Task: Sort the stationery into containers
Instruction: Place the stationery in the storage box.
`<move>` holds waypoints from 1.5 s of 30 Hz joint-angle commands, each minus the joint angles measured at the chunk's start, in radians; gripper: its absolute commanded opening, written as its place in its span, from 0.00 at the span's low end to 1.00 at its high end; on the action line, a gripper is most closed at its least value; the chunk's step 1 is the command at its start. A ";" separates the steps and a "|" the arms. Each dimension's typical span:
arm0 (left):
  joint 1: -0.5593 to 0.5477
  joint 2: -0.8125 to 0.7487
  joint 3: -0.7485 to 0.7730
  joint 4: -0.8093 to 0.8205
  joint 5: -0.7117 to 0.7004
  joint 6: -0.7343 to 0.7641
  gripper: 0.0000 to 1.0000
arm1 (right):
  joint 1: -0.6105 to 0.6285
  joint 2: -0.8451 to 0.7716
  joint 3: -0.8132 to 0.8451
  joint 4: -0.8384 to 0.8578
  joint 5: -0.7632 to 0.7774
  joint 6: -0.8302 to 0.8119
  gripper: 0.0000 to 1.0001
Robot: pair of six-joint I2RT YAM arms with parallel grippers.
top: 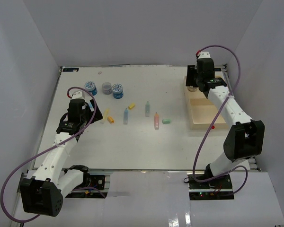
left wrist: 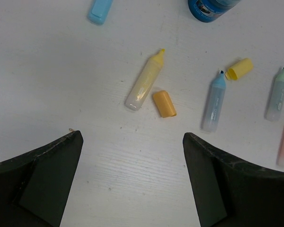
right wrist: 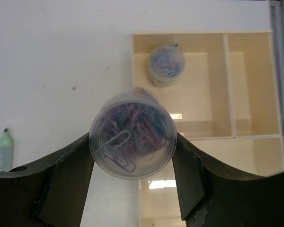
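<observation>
The right gripper [right wrist: 132, 156] pinches a clear round tub of paper clips [right wrist: 131, 140] between its fingers, held above the left edge of the wooden tray [right wrist: 229, 85]. Beyond it, a second tub of clips [right wrist: 165, 64] sits in a small tray compartment. The left gripper [left wrist: 132, 161] hangs spread wide over the table, with the yellow marker [left wrist: 144, 81] and an orange cap [left wrist: 164, 103] just past its fingertips.

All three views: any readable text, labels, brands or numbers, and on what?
None readable.
Blue-and-white roll lids: a pattern shows, too small to read as text.
Highlighters, such as the yellow one: no print visible on the barrels.
Clear paper-clip tub in the right fingers: no label visible.
Wooden tray: unmarked.
</observation>
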 commanded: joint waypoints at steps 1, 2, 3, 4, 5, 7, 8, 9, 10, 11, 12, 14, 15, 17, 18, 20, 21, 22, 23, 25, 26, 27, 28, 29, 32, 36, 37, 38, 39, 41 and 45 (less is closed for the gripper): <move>0.003 -0.007 0.000 0.017 0.018 0.007 0.98 | -0.110 0.074 0.113 -0.015 -0.012 0.051 0.53; 0.003 -0.007 0.000 0.017 0.020 0.007 0.98 | -0.131 0.099 0.139 -0.025 -0.020 0.055 0.53; 0.004 -0.009 0.000 0.017 0.021 0.007 0.98 | -0.166 0.122 0.192 -0.033 -0.020 0.060 0.53; 0.003 -0.007 0.000 0.017 0.021 0.007 0.98 | -0.182 0.174 0.222 -0.041 -0.020 0.060 0.53; 0.003 -0.009 -0.002 0.018 0.023 0.007 0.98 | -0.194 0.203 0.252 -0.060 -0.029 0.060 0.52; 0.003 -0.009 0.000 0.020 0.032 0.009 0.98 | -0.220 0.281 0.349 -0.087 -0.029 0.052 0.52; 0.003 -0.009 0.000 0.021 0.032 0.009 0.98 | -0.225 0.308 0.378 -0.100 -0.021 0.049 0.52; 0.003 -0.007 0.001 0.021 0.032 0.010 0.98 | -0.232 0.349 0.424 -0.116 -0.015 0.046 0.53; 0.003 -0.007 0.000 0.020 0.032 0.010 0.98 | -0.237 0.366 0.443 -0.122 -0.008 0.046 0.53; 0.003 -0.009 0.000 0.020 0.032 0.010 0.98 | -0.249 0.382 0.456 -0.125 -0.011 0.054 0.54; 0.003 -0.007 0.000 0.023 0.034 0.010 0.98 | -0.254 0.395 0.467 -0.127 -0.012 0.059 0.54; 0.003 -0.007 0.000 0.021 0.040 0.010 0.98 | -0.271 0.426 0.483 -0.125 -0.008 0.082 0.54; 0.003 -0.004 0.000 0.023 0.041 0.010 0.98 | -0.272 0.446 0.484 -0.124 -0.009 0.083 0.55; 0.003 -0.004 0.000 0.023 0.047 0.010 0.98 | -0.274 0.464 0.495 -0.124 0.009 0.089 0.58; 0.003 -0.003 0.000 0.024 0.049 0.010 0.98 | -0.275 0.481 0.498 -0.122 0.015 0.092 0.58; 0.003 -0.001 0.001 0.024 0.050 0.010 0.98 | -0.277 0.497 0.503 -0.122 0.025 0.098 0.59; 0.003 -0.001 0.000 0.023 0.050 0.010 0.98 | -0.280 0.512 0.504 -0.122 0.023 0.106 0.59; 0.004 -0.001 0.000 0.023 0.050 0.010 0.98 | -0.282 0.518 0.506 -0.122 0.026 0.109 0.59; 0.004 -0.001 0.000 0.023 0.050 0.013 0.98 | -0.285 0.524 0.512 -0.122 0.031 0.112 0.60; 0.003 -0.003 -0.002 0.023 0.050 0.012 0.98 | -0.285 0.544 0.516 -0.122 0.031 0.120 0.61; 0.003 -0.001 -0.002 0.023 0.050 0.013 0.98 | -0.288 0.552 0.524 -0.122 0.032 0.121 0.63; 0.003 -0.001 -0.002 0.023 0.052 0.012 0.98 | -0.288 0.561 0.524 -0.122 0.035 0.128 0.63; 0.003 -0.001 -0.002 0.023 0.050 0.012 0.98 | -0.289 0.564 0.526 -0.121 0.034 0.137 0.64; 0.003 -0.001 -0.002 0.024 0.050 0.012 0.98 | -0.289 0.567 0.530 -0.122 0.031 0.138 0.65; 0.003 -0.001 -0.002 0.023 0.052 0.012 0.98 | -0.289 0.581 0.536 -0.122 0.034 0.143 0.68; 0.003 -0.001 -0.004 0.024 0.054 0.013 0.98 | -0.289 0.596 0.550 -0.122 0.042 0.146 0.70; 0.003 0.000 -0.004 0.024 0.055 0.012 0.98 | -0.291 0.598 0.553 -0.122 0.042 0.151 0.70; 0.004 0.000 -0.005 0.024 0.055 0.012 0.98 | -0.289 0.604 0.559 -0.124 0.034 0.151 0.70; 0.003 0.000 -0.005 0.026 0.055 0.012 0.98 | -0.289 0.607 0.559 -0.124 0.032 0.151 0.71; 0.004 -0.001 -0.005 0.024 0.054 0.012 0.98 | -0.289 0.612 0.561 -0.122 0.034 0.154 0.72; 0.003 0.000 -0.005 0.024 0.055 0.012 0.98 | -0.289 0.622 0.567 -0.122 0.032 0.151 0.75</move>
